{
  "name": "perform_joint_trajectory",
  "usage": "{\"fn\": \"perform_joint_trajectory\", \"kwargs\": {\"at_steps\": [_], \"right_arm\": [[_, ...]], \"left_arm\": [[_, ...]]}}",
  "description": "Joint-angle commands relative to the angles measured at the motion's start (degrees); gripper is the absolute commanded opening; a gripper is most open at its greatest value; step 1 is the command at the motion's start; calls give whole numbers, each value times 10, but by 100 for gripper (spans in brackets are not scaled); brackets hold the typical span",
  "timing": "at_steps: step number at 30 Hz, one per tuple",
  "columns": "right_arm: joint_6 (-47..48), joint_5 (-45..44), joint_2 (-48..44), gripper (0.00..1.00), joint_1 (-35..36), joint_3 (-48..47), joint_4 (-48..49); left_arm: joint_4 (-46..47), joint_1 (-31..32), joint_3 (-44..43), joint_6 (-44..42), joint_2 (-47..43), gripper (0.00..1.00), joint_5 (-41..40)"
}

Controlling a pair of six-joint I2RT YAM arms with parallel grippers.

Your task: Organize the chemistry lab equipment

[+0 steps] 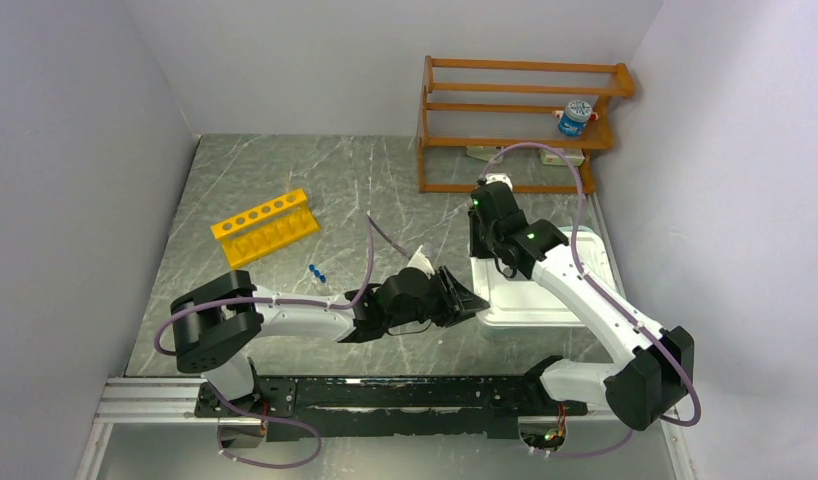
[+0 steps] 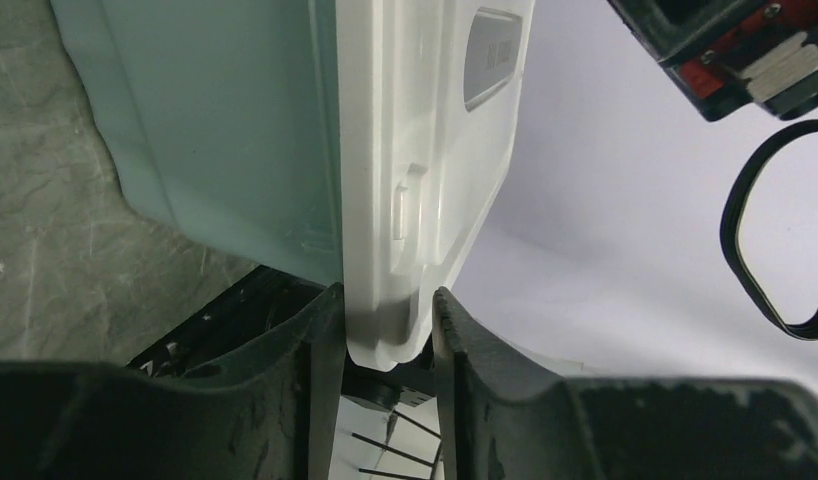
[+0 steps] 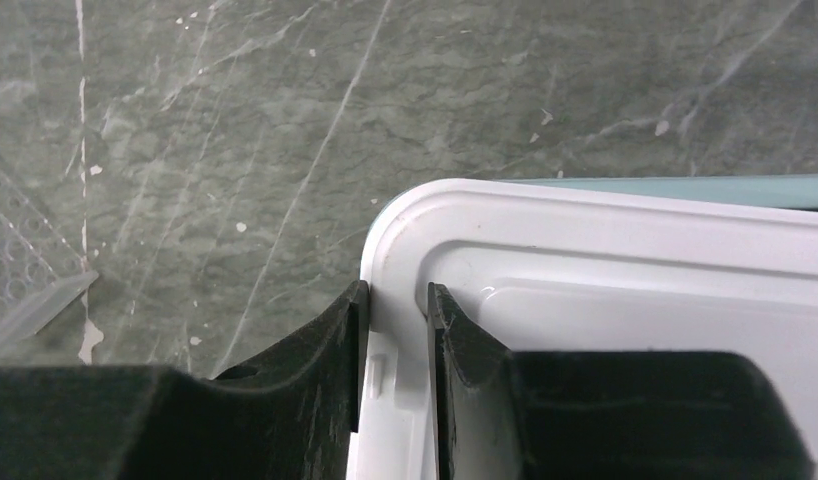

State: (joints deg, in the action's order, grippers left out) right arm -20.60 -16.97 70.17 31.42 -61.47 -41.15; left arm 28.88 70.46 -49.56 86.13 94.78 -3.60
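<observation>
The pale teal tub with its white lid point(image 1: 545, 285) stands right of centre. My left gripper point(image 1: 475, 300) is opening at the lid's near left edge; in the left wrist view my left gripper point(image 2: 385, 295) straddles the white lid point(image 2: 425, 150) beside the teal wall point(image 2: 225, 130). My right gripper point(image 1: 480, 240) is shut on the lid's far left corner, and in its own wrist view my right gripper point(image 3: 395, 290) clamps the white lid's rim point(image 3: 605, 250). The yellow holed rack point(image 1: 265, 228), tiny blue-capped tubes point(image 1: 316, 271) and white packet point(image 1: 420, 260) lie to the left. Goggles and tongs are out of view.
The orange wooden shelf point(image 1: 520, 125) stands at the back right with a small blue-topped container point(image 1: 575, 117) on it. A corner of the clear tray point(image 3: 25, 290) shows at the left of the right wrist view. Walls close in both sides.
</observation>
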Motion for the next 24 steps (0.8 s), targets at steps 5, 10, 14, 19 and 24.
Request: {"fn": "perform_joint_trajectory", "kwargs": {"at_steps": [5, 10, 14, 19, 24], "right_arm": [[61, 36, -18, 17, 0, 28, 2], [70, 31, -10, 11, 0, 27, 7], [78, 16, -2, 5, 1, 31, 13], [83, 13, -9, 4, 1, 38, 16], [83, 2, -26, 10, 1, 34, 14]], "left_arm": [[8, 3, -42, -32, 21, 43, 42], [29, 4, -70, -36, 51, 41, 70], [32, 5, -73, -40, 49, 47, 63], [17, 4, -66, -48, 34, 59, 49], [-18, 4, -68, -69, 16, 71, 37]]}}
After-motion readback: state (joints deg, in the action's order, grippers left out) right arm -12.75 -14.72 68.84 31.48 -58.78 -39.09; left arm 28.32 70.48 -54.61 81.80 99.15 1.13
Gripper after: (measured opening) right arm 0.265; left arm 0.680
